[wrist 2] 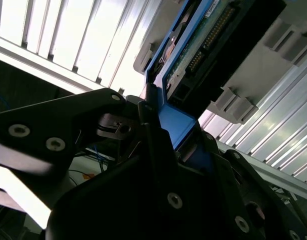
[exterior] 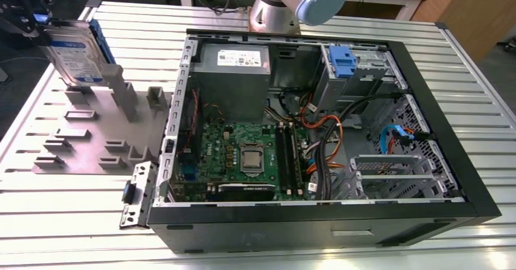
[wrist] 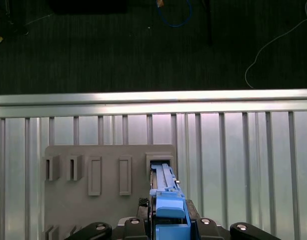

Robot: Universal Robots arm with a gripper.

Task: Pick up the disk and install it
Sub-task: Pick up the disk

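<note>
The disk (exterior: 74, 54), a silver-grey drive with a white-and-blue label and blue side rails, stands on edge at the exterior view's far left, over the back of a grey fixture plate (exterior: 89, 143). My gripper (exterior: 45, 28) is shut on its upper end. In the first wrist view the disk (wrist: 165, 192) shows edge-on, its far end at a slot (wrist: 161, 162) in the plate, my gripper (wrist: 168, 222) clamped around the blue rail. The second wrist view has the disk's blue rail (wrist 2: 177, 122) and circuit-board side between my fingers. Whether the lower edge still sits in the slot is hidden.
An open black computer case (exterior: 451, 131) lies on the ribbed aluminium table (exterior: 64, 209), to the exterior view's right of the plate. Inside are a grey power supply (exterior: 234, 61), a motherboard (exterior: 241, 155), loose cables and a drive bay with a blue latch (exterior: 342, 61). The arm's base (exterior: 278, 7) stands behind the case.
</note>
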